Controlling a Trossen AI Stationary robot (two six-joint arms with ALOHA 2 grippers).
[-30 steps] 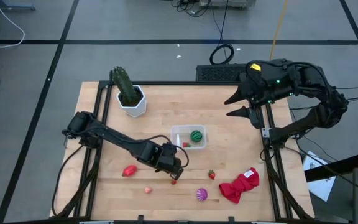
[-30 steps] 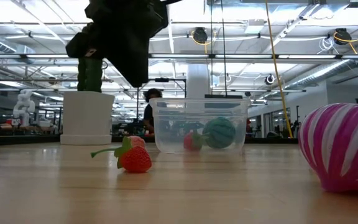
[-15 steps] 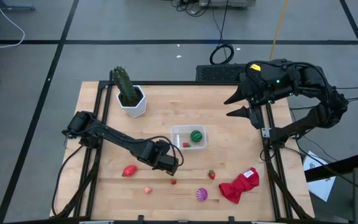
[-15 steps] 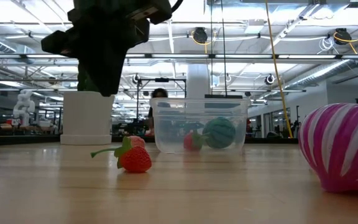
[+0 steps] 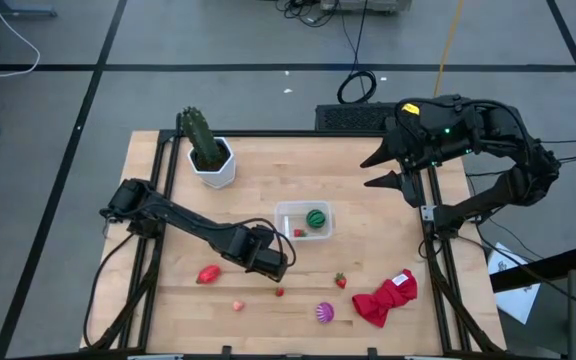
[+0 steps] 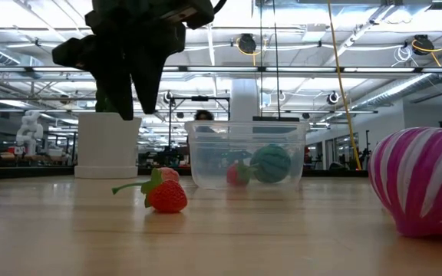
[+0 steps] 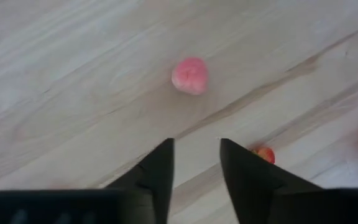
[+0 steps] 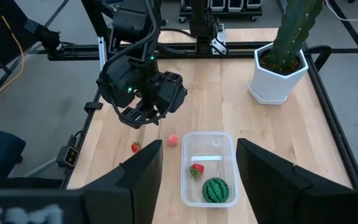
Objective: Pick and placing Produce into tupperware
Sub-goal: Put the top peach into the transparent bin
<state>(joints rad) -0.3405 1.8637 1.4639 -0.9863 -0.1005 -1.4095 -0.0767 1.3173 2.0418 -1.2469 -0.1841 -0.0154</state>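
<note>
Left end effector (image 7: pixel 194 163): released, empty, raised above the counter (image 5: pixel 388 225) near a small strawberry (image 5: pixel 279 292).
Right end effector (image 8: pixel 197 171): parked far right, released.
Tupperware (image 5: pixel 304 220): centre, holding green ball (image 5: pixel 316 218).
Technique: centre fingers over strawberry, then descend.

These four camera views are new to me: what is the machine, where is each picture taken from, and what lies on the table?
Two dark robot arms work at a wooden table. One camera looks straight down, one sits at table height, and one rides on each wrist.

The left end effector hangs open over the table near a small strawberry, holding nothing; its wrist camera sees a pink bit beyond its fingers. The right end effector waits open at the table's far right corner.

A clear tub already holds a green striped ball and a strawberry. Loose around it: a red pepper-like piece, another strawberry, a purple striped piece. A red cloth and a potted cactus also stand there.
</note>
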